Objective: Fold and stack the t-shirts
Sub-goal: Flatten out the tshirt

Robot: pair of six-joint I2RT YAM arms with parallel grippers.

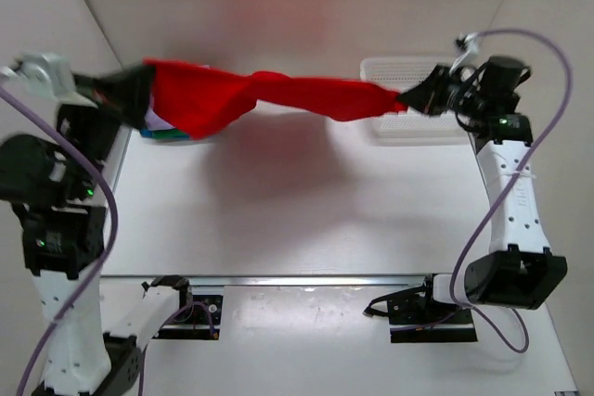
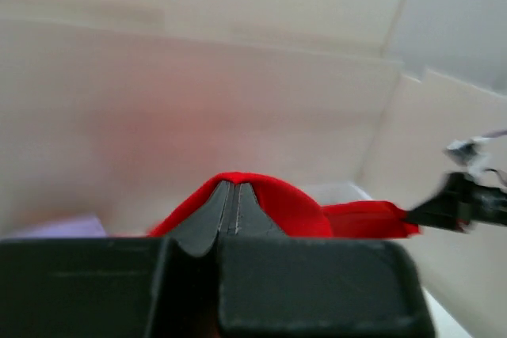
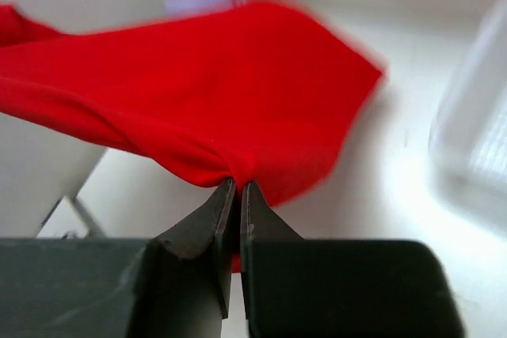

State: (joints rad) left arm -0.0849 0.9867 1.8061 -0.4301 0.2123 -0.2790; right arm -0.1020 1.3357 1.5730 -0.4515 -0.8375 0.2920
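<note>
A: From above, where is the red shirt (image 1: pixel 269 99)?

B: Strung in the air across the far side of the table (image 1: pixel 278 220), sagging a little and twisted near the middle. Its long axis runs left to right, from one arm to the other.

A: And the grippers?

B: The left gripper (image 1: pixel 144 90) pinches the left end. The right gripper (image 1: pixel 405 97) pinches the right end, drawn to a narrow point just in front of the white basket (image 1: pixel 418 132). Neither arm is nearer; each has an end. Below the left end, some teal and green cloth (image 1: pixel 167 134) lies on the table.

A: The left wrist camera?

B: Its fingers are pressed together, with red cloth bunched over the tips. The shirt leads off to the right toward the other gripper, which is small and blurred. A lavender patch (image 2: pixel 55 227) shows low at the left. It is likely another shirt, but too blurred to be sure.

A: The right wrist camera?

B: Fingers closed on a gathered fold, with the shirt spreading away to the left and up. The basket is a blur at the right edge.

A: What does the next move turn on?

B: I judge the shirt must come down flat before folding. Since it spans side to side, both arms would need to lower together, landing it on bare table short of the basket and the other cloth.
</note>
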